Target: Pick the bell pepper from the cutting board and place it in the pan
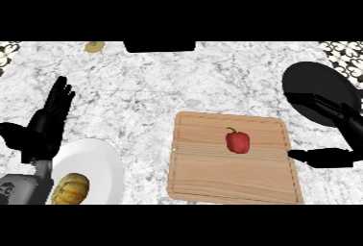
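Pepper (pixel 237 142), red with a short green stem at its top, lies on the cutting board (pixel 212 178), a little above the board's middle and toward its right side. Nothing touches it. The board is light wood with a groove along its rim, and it lies flat on the marble counter (pixel 142 86).

At about 3 o'clock from the pepper, just past the board's right edge, is the right hand (pixel 339 126). Its fingers are straight and point toward 10 o'clock, and its thumb sticks out to the left, with the tip touching or almost touching the board's edge. The hand is open and holds nothing. It is near the pepper but apart from it.

At about 1 o'clock from the pepper is the black pan (pixel 315 84); the right hand covers its lower part.

At about 9 o'clock, well apart from the board, the left hand (pixel 44 126) rests with fingers straight and pointing up, open and empty. Just beside it, at 8 o'clock from the pepper, is a white plate (pixel 96 161) with a yellow-brown ribbed squash (pixel 71 189) on it.

At 11 o'clock, near the counter's far edge, lies a small pale round thing (pixel 94 46); I cannot tell what it is.
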Robot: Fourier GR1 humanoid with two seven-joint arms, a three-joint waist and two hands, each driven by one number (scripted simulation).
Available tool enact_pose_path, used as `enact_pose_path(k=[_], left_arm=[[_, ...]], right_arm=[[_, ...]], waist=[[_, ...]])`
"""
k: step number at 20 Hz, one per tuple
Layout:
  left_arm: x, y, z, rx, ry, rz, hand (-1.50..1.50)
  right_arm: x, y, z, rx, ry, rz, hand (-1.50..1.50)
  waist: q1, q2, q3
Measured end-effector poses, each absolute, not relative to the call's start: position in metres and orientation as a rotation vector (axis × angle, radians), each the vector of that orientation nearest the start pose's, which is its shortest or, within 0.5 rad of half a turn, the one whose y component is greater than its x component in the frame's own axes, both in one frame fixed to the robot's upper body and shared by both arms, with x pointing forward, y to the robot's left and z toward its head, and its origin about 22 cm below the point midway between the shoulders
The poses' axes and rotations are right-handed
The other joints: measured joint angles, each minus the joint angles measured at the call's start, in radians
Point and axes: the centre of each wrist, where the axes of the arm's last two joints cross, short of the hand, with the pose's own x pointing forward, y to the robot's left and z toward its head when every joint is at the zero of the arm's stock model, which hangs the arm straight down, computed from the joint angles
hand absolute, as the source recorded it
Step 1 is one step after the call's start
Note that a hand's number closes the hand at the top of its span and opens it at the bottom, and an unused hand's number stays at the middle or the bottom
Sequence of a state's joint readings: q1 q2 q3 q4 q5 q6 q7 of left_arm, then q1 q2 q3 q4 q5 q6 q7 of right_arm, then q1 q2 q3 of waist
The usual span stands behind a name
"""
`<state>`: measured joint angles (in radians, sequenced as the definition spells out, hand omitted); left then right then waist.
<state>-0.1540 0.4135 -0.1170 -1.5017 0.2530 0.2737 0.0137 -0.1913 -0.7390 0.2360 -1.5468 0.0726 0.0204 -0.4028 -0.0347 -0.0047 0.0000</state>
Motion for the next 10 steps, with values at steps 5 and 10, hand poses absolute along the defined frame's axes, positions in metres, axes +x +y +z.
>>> enact_pose_path(k=[5,10], left_arm=[[0.283,0.287,0.049,0.230,-1.608,-0.031,0.00],[0.291,0.282,0.050,0.225,-1.614,-0.041,0.00]], right_arm=[[0.268,-0.333,0.159,-0.426,-1.807,1.222,-1.50],[0.256,-0.304,0.209,-0.517,-1.671,1.359,-1.50]], waist=[[0.006,-0.002,-0.002],[0.018,0.000,-0.003]])
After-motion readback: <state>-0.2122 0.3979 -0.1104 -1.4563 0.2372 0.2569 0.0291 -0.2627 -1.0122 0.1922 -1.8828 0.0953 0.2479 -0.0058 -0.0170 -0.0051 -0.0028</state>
